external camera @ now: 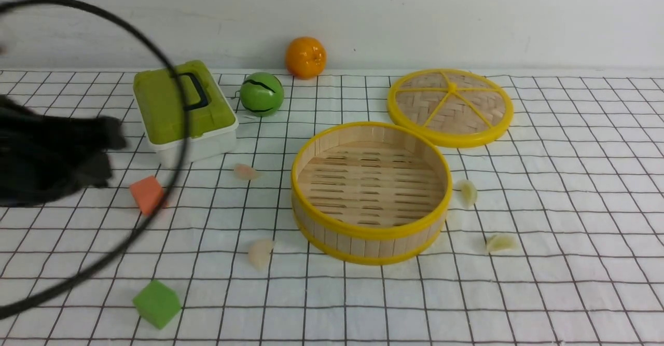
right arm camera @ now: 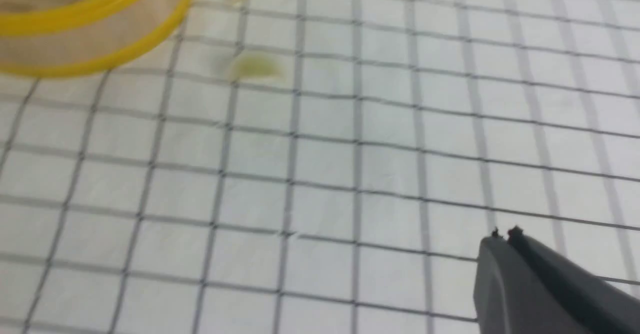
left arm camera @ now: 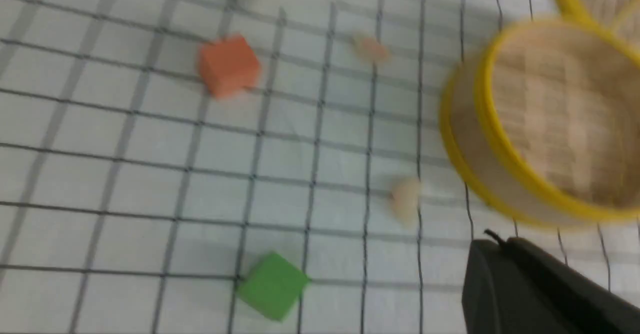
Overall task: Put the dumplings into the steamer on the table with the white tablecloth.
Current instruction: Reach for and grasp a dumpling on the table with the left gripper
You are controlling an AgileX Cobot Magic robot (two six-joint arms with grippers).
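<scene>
The steamer (external camera: 369,232) stands empty in the middle of the white tablecloth (external camera: 570,206). Four dumplings lie around it: a pinkish one (external camera: 245,171) and a whitish one (external camera: 259,253) on its left, a pale one (external camera: 468,192) and a pale green one (external camera: 500,243) on its right. My left arm (external camera: 52,154) is a dark blur at the far left. The left gripper (left arm camera: 500,241) is shut and empty, high over the left side of the table. The right gripper (right arm camera: 504,235) is shut and empty over bare cloth, away from the green dumpling (right arm camera: 252,67).
The woven lid (external camera: 450,106) lies behind the steamer on the right. A green-lidded box (external camera: 181,108), a green ball (external camera: 261,94) and an orange (external camera: 305,57) stand at the back. An orange cube (external camera: 147,194) and a green cube (external camera: 156,303) lie at the left. A black cable (external camera: 179,128) loops there.
</scene>
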